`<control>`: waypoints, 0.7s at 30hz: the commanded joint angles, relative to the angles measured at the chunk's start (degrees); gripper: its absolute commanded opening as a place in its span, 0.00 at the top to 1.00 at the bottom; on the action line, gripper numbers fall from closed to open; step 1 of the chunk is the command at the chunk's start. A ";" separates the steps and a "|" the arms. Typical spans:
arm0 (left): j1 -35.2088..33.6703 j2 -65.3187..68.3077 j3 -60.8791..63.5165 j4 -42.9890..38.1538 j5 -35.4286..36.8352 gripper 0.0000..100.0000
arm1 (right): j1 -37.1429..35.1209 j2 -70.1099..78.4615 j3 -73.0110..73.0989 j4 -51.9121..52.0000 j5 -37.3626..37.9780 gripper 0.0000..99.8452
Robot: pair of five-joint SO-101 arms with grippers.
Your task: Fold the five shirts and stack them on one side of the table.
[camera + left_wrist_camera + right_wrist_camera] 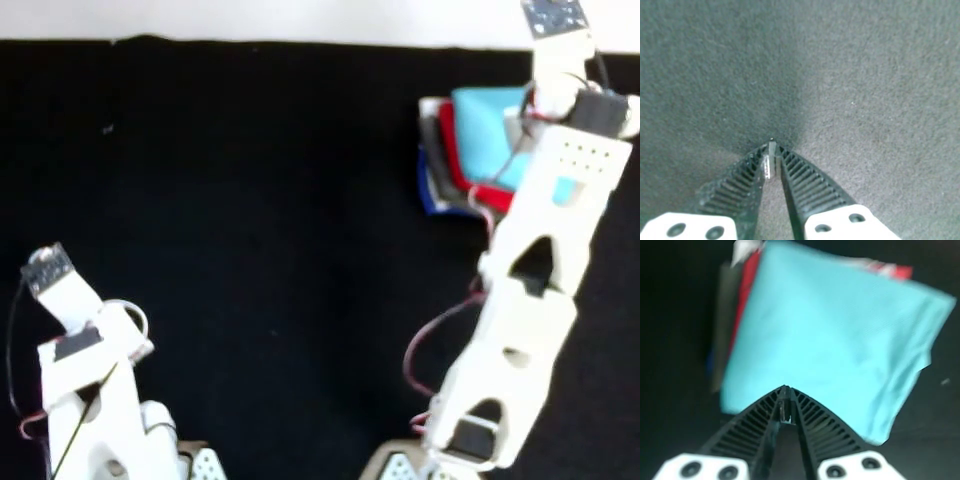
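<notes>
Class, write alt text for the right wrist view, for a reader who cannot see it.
A folded light-blue shirt lies on top of a red shirt and a grey shirt, whose edges peek out along one side, on a black table. The right pincer, its jaws shut, points at the light-blue shirt's edge.

top shirt (830,340): turquoise | second shirt (462,150): red | table (250,200): black

You're looking at a matte black table cover (250,200), fuzzy like felt up close in the left wrist view, with a plain pale strip (250,18) running along its far edge.
</notes>
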 commanded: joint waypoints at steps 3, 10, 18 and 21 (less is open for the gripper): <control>0.84 0.31 0.04 -1.14 0.35 0.99 | -4.35 -10.15 25.80 -4.35 -1.23 0.99; 0.84 0.31 0.04 -1.14 0.35 0.99 | -4.53 -10.07 36.79 -14.99 -1.23 0.99; 0.84 0.31 0.04 -1.14 0.35 0.99 | -8.75 -13.14 34.51 -10.42 -1.23 0.99; 0.84 0.31 0.04 -1.14 0.35 0.99 | -10.33 -17.98 28.53 -2.51 -1.23 0.99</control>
